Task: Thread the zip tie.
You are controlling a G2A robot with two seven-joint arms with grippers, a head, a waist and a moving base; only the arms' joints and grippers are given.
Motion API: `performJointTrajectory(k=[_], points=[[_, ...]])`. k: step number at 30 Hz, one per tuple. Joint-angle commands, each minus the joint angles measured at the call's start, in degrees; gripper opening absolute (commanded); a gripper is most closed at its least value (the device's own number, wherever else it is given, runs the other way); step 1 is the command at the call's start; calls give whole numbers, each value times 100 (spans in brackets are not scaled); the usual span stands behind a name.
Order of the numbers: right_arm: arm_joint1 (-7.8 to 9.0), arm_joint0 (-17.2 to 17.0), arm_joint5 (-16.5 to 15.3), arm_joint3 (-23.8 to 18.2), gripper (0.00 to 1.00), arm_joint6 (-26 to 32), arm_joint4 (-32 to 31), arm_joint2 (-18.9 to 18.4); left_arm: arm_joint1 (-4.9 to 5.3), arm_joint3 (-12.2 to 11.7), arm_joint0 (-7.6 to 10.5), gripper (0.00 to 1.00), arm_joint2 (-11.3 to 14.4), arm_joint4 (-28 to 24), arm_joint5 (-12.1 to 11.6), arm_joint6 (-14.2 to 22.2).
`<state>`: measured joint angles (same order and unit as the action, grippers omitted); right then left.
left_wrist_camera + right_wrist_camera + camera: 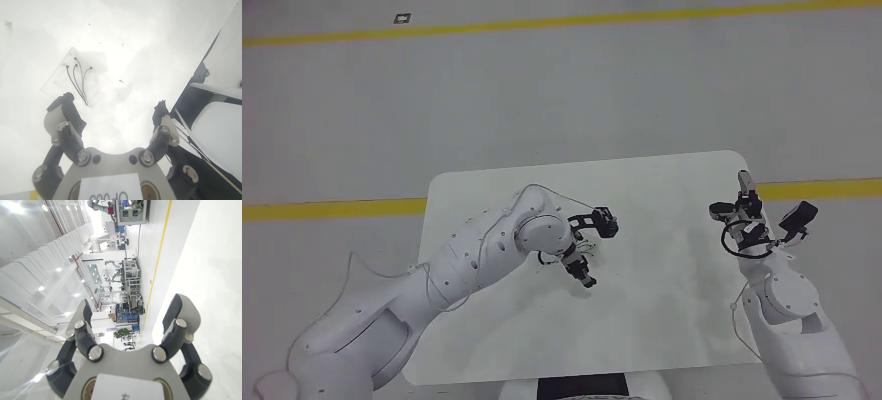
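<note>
Four zip ties [83, 85] on clear tray [54, 81]

Left gripper [113, 103], jaws spread wide, four black zip ties [83, 85] on clear sheet [56, 81], white table [132, 37]

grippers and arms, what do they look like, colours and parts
The left arm and right arm have white shells. Each gripper has black links, silver pins and a grey plate with a white label. The left gripper has black-wrapped fingertips; the right gripper, black ribbed pads.

Plastic zip ties [82, 84] lie on glossy sheet [56, 80].
</note>
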<state>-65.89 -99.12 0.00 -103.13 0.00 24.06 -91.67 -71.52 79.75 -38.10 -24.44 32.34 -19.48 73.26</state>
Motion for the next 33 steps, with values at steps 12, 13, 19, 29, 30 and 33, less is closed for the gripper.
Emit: performJointTrajectory(k=[12,13,19,29,30,33], points=[[0,0,0,0,100,0,0,0,-45,-110,135,100,136,182,89,31],[0,0,0,0,100,0,0,0,-45,-110,135,100,136,182,89,31],[0,0,0,0,100,0,0,0,-45,-110,135,100,136,182,89,31],[0,0,0,0,100,0,0,0,-85,-310,279,100,201,351,85,28],[0,0,0,0,100,0,0,0,-85,-310,279,100,201,351,85,28],[0,0,0,0,100,0,0,0,-86,-288,263,100,200,339,65,-30]])
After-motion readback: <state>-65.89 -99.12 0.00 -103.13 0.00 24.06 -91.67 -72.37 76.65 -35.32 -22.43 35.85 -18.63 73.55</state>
